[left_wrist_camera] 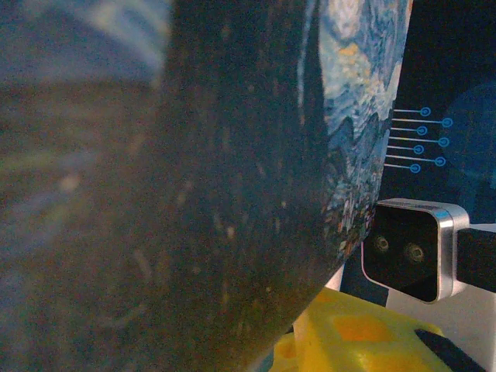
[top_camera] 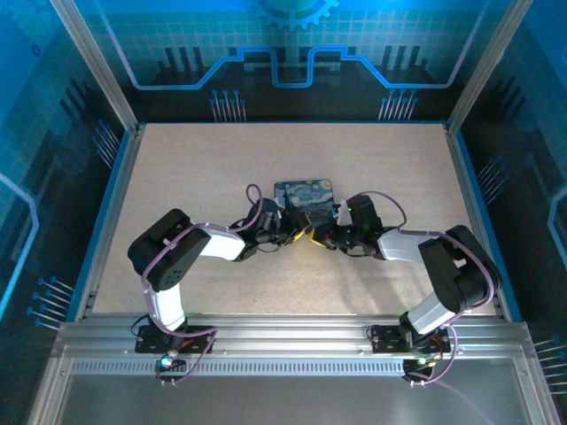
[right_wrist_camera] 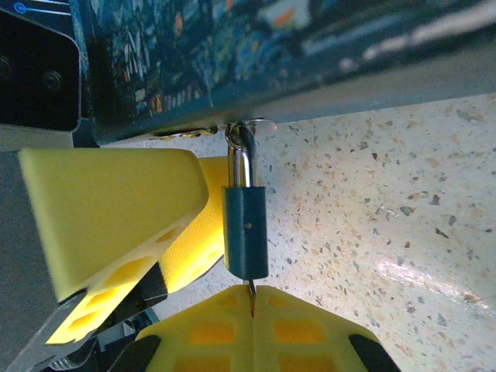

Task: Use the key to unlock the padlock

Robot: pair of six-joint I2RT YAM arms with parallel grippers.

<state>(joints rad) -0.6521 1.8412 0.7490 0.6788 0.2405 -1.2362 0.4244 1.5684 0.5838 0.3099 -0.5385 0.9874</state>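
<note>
Because the padlock [right_wrist_camera: 246,232] is small and light and hangs loose by its thin silvery shackle from the painted tin [right_wrist_camera: 232,46], expect it to swing when pushed. Steady its smooth dark-teal body at the flat sides. The key [right_wrist_camera: 252,295], a thin stiff sliver, is pinched in the closed right gripper [right_wrist_camera: 253,308], with its tip at the padlock's base. The left gripper [top_camera: 290,234] has soft yellow fingers [right_wrist_camera: 108,209] just beside the padlock; whether they clamp it you cannot tell.

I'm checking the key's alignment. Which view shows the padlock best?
Right wrist: the padlock hangs close and sharp from the tin, key at its underside. From the top it is too small to make out beside the tin; the left wrist faces the tin's wall.
</note>
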